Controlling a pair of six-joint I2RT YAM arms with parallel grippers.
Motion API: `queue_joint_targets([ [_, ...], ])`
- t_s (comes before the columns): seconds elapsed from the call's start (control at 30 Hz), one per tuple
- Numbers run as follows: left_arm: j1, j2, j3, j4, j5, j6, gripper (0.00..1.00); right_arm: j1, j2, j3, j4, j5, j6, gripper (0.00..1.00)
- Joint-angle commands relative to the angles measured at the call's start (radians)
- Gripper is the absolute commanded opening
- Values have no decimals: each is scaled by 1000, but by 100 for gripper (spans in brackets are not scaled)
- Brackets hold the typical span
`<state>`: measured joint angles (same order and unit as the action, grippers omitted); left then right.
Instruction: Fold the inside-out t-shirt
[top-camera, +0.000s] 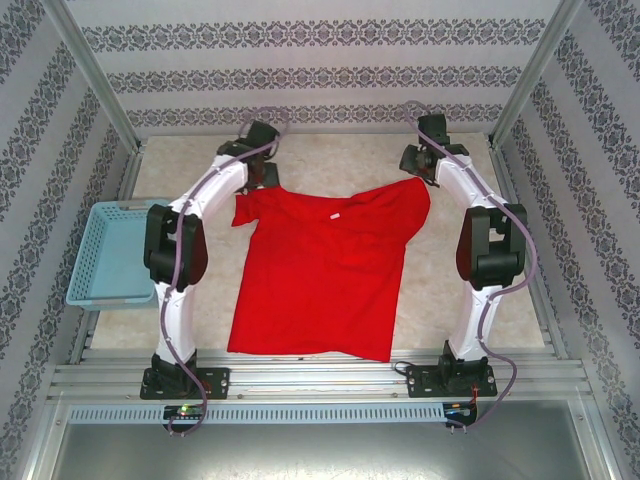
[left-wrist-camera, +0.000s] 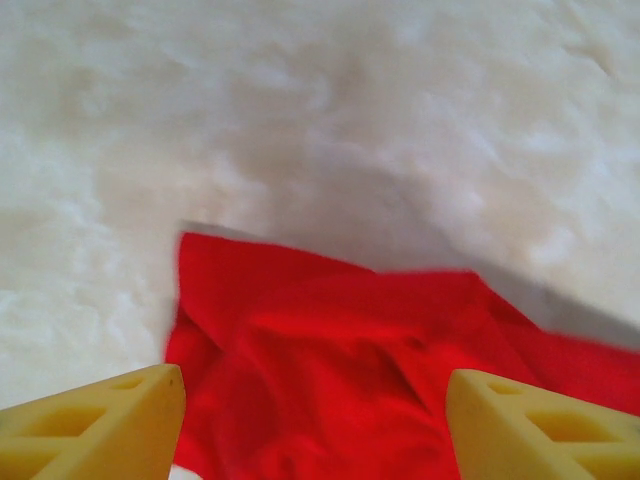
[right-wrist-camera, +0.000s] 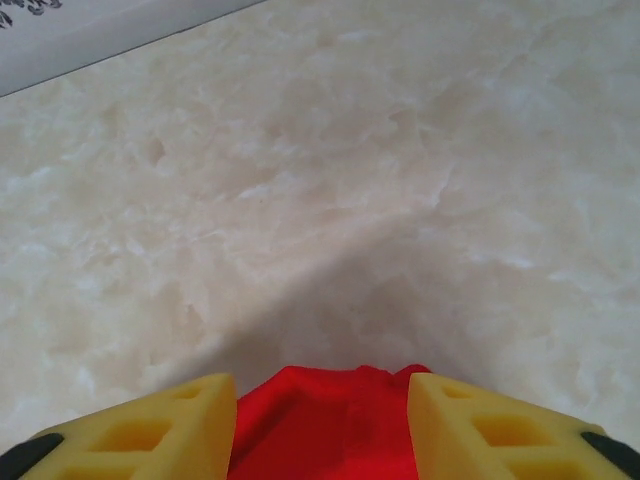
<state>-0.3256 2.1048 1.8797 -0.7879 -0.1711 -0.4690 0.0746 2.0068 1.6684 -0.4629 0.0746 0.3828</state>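
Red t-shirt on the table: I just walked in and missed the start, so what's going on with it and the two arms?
Two robot arms are handling the red t-shirt, which lies spread flat on the table with no fold made yet. The left gripper and the right gripper are open at its far end, one over each sleeve. A blue basket sits off to the left.

White-and-black arms (top-camera: 173, 325), yellow fingers (left-wrist-camera: 100, 425)

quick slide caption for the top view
Left gripper and right gripper at the far corners of a red t-shirt spread out, blue basket at left
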Motion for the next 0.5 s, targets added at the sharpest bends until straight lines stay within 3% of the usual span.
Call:
queue_joint_targets([
  [0.0, -114, -54, -45, -67, -18, 71, 71, 11, -63, -66, -23, -39, -17, 54],
  [0.17, -182, -38, -116, -6, 55, 4, 71, 55, -103, -152, 4, -61, -15, 60],
  [0.47, -169, 72, -88, 63, 85, -50, 67, 104, -33, -144, 18, -95, 33, 67],
])
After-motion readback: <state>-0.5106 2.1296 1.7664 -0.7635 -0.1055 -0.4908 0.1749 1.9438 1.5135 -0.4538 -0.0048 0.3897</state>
